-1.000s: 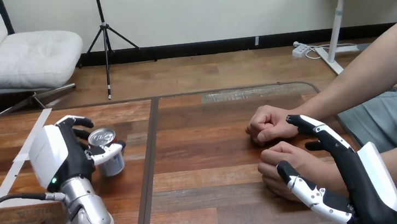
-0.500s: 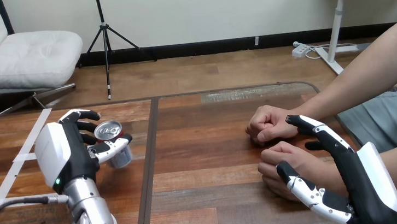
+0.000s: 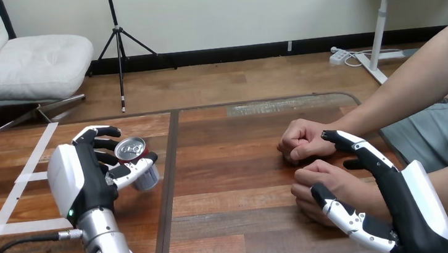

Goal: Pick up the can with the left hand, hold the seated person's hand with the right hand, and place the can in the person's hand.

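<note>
The left hand [image 3: 81, 177] had fingers and thumb curled round the can [image 3: 136, 164], which was tilted with its lid up, well left of the person's nearer hand [image 3: 323, 182]. That hand was a closed fist. The right hand [image 3: 406, 205] flanked it with straight, spread fingers, not clasping.

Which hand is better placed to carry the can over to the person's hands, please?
Left: the left hand has its fingers curled round the can. The right hand is beside the person's nearer hand, far from the can.
</note>
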Motion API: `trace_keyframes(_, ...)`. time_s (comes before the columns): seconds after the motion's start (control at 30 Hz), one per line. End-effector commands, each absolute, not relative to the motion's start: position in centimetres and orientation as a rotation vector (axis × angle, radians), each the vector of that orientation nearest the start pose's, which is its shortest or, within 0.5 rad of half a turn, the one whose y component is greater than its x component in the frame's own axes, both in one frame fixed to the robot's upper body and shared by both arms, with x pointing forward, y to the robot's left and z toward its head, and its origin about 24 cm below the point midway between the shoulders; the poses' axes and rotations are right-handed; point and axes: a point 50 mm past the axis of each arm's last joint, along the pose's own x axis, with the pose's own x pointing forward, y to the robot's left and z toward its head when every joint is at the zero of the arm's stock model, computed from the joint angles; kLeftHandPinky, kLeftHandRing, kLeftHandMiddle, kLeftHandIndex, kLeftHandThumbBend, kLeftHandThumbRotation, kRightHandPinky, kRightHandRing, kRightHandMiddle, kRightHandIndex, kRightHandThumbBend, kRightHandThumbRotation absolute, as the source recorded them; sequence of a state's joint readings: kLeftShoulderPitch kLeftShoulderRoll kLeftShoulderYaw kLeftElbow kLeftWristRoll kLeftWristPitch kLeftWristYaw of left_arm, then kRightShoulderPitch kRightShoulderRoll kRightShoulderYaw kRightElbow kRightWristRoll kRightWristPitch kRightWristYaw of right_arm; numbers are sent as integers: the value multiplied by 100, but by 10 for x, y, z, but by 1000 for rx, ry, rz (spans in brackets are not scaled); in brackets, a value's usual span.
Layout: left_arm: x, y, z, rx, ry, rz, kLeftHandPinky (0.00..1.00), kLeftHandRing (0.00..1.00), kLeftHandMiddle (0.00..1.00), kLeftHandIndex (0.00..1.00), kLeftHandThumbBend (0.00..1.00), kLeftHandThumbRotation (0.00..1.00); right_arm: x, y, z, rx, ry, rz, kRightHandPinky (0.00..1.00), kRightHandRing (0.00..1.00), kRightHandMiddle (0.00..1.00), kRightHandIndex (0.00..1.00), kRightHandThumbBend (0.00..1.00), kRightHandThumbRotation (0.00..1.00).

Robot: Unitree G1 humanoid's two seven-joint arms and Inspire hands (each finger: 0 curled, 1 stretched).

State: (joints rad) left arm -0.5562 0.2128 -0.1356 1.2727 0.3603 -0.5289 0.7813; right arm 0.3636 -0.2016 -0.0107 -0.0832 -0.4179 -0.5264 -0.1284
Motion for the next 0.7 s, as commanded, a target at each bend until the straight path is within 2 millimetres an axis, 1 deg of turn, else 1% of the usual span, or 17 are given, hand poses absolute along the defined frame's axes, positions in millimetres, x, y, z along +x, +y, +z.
trace_keyframes(0.0,324,187,21,563,-194,438,40,44,50,57,68,0,185,-180,59,-642,-375,19,77,86,87,84,50,45)
trace_keyframes(0.17,322,186,21,547,-218,426,39,43,50,57,68,0,188,-185,63,-788,-391,33,80,86,88,85,52,42)
trace_keyframes(0.37,319,183,20,535,-232,418,38,43,50,57,68,0,192,-193,69,-927,-379,70,88,90,91,88,56,33)
trace_keyframes(0.53,318,182,19,523,-238,410,40,44,50,57,68,0,194,-199,74,-1032,-368,83,96,93,94,91,64,27)
trace_keyframes(0.67,317,181,19,523,-245,404,41,45,51,57,68,0,196,-206,80,-1126,-357,87,98,94,94,92,67,26)
